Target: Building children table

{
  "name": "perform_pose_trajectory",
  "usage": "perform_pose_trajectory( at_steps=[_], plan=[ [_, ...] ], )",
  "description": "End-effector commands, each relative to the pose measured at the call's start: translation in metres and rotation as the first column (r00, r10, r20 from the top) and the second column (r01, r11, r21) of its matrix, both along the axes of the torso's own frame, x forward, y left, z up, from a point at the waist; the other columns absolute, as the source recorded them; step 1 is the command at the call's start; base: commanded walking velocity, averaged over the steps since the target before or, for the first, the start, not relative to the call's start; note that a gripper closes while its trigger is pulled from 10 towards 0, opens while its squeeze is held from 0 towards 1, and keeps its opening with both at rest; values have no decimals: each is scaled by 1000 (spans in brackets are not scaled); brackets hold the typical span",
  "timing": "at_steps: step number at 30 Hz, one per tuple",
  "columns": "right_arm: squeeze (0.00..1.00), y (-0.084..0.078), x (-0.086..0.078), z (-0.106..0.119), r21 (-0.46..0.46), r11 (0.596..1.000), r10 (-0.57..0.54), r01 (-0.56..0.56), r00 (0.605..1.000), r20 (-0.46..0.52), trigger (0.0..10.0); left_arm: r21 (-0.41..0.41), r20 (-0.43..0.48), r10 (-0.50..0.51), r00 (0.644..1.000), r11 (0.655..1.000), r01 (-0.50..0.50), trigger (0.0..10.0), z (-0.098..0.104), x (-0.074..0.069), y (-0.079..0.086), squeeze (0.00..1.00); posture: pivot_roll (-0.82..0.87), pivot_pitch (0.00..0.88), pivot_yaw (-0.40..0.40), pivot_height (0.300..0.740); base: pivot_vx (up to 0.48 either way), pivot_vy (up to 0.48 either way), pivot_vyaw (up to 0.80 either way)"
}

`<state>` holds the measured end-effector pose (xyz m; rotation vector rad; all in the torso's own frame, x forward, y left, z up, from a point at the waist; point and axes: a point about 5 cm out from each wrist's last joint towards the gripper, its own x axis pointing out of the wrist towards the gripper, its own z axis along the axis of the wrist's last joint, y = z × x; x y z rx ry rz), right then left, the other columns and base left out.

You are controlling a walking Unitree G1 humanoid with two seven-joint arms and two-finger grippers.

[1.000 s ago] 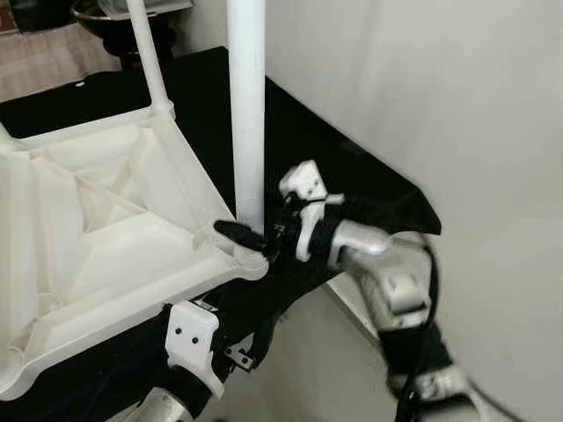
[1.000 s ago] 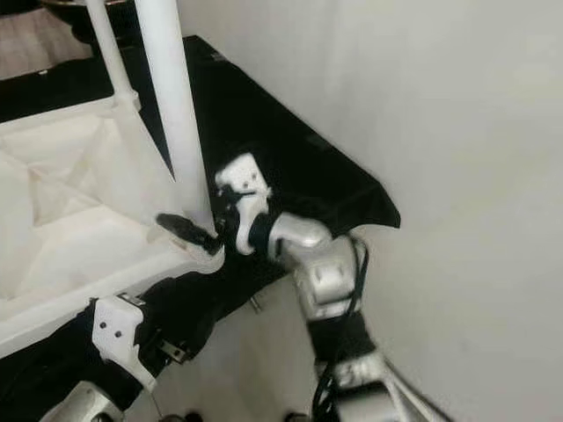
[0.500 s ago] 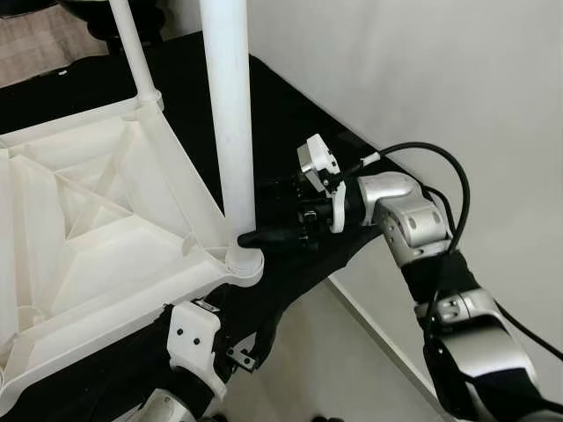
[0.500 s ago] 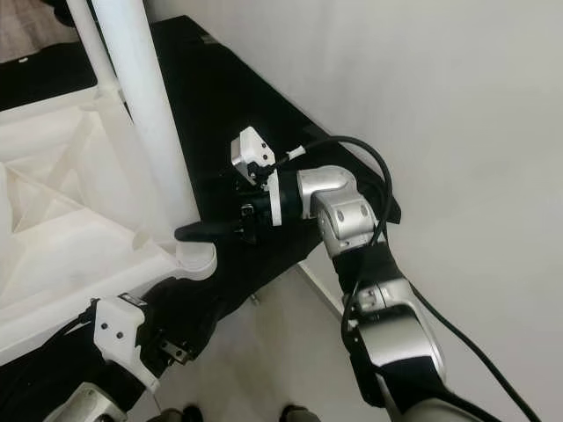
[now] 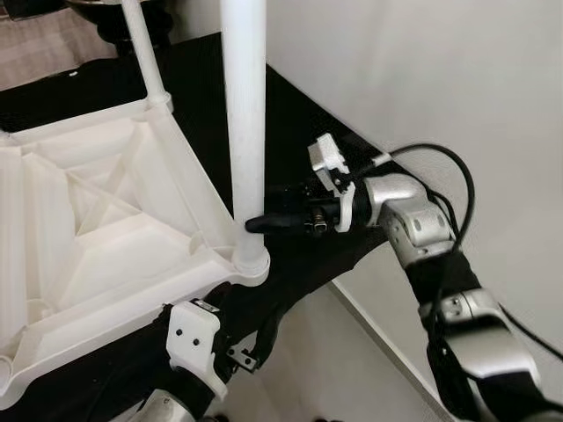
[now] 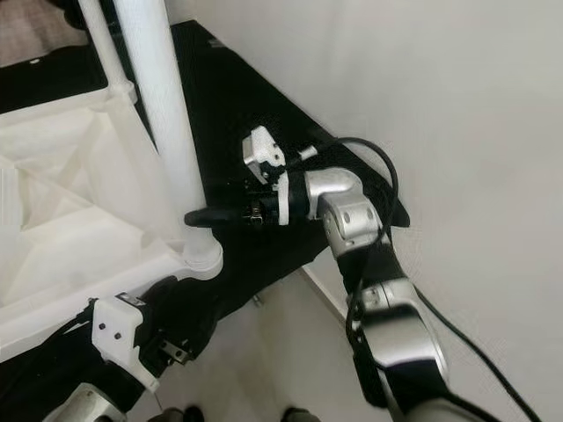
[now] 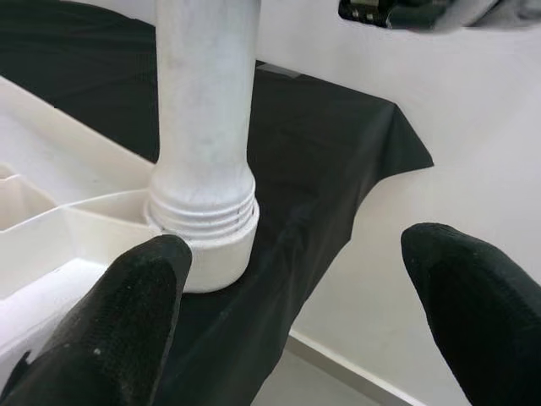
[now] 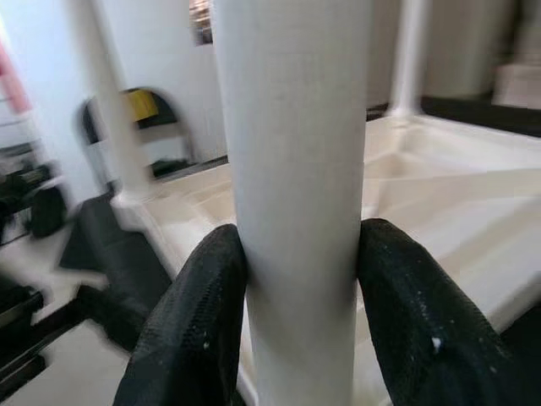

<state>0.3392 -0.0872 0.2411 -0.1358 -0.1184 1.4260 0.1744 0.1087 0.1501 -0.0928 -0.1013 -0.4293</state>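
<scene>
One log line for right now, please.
right gripper: shut on table leg above corner socket | left gripper: open, below | tabletop: upside down

1. We see a black cloth [image 5: 308,132] spread over the work surface, its corner drooping over the edge beside the wall.
2. We see a plain white wall [image 5: 457,79] just beside that cloth.
3. We see a pale floor [image 5: 325,352] below, meeting the wall at a light baseboard [image 5: 378,338].
4. We see wood flooring [image 5: 53,44] at the far side.
</scene>
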Motion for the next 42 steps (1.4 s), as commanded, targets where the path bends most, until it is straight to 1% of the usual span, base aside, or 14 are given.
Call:
perform_pose_trajectory(
  at_steps=[1,2,5,12,13,14,15,18,19,28,29,30,31,42],
  plan=[
    [0,1,3,-19,-17,954,-301,301,952,-56,0,-3,-20,-3,1000,1000,3,10000,-3,-2,1,0,-29,214,-30,740,0,0,0],
    [0,9,-6,-42,-65,848,-530,526,843,-90,0,-2,-19,-1,1000,1000,1,10000,-3,-1,2,0,-37,214,-23,740,0,0,0],
    [0,25,-25,-62,-104,714,-700,692,709,-84,0,4,-17,-1,1000,1000,1,10000,-3,1,3,0,-26,206,-15,740,0,0,0],
    [0,47,-22,-61,-70,760,-650,646,755,-86,0,10,-14,1,1000,1000,-1,10000,-6,6,5,0,-24,174,-24,740,0,0,0],
    [0,47,-19,-57,-55,768,-640,638,763,-91,3373,10,-11,6,1000,1000,-6,10000,-6,7,5,0,-24,171,-26,740,0,0,0],
    [0,47,-19,-57,-55,768,-640,638,763,-91,3373,10,-11,6,1000,1000,-6,10000,-6,7,5,0,-24,171,-26,740,0,0,0],
    [0,47,-16,-54,-43,781,-624,623,777,-82,9961,9,-8,11,1000,1000,-11,10000,-6,8,6,0,-24,170,-25,740,0,0,0],
    [0,46,-13,-51,-33,791,-611,611,788,-74,10000,8,-6,17,1000,1000,-16,10000,-5,9,6,0,-25,169,-25,740,0,0,0],
    [1000,44,-5,-35,26,870,-489,492,869,-73,10000,6,-4,21,1000,1000,-21,10000,-5,9,6,0,-25,166,-27,740,0,0,0],
    [1000,35,-2,-11,29,981,-190,191,982,-11,10000,1,-6,13,1000,1000,-13,10000,-4,8,3,0,-11,178,-24,740,0,0,0],
    [365,33,-1,-9,0,994,-107,107,994,-6,10000,0,-7,11,1000,1000,-11,10000,-4,7,3,0,-7,183,-22,740,0,0,0],
    [365,33,-1,-9,0,994,-107,107,994,-6,10000,0,-7,11,1000,1000,-11,10000,-4,7,3,0,-7,183,-22,740,0,0,0],
    [0,32,-1,-8,-25,999,-46,46,999,-3,10000,0,-8,10,1000,1000,-10,10000,-4,6,2,0,-6,184,-22,740,0,0,0],
    [0,30,11,14,-56,983,176,-177,984,-32,10000,-2,-18,0,1000,1000,0,10000,-4,0,1,0,14,199,-18,740,0,0,0]
  ],
)
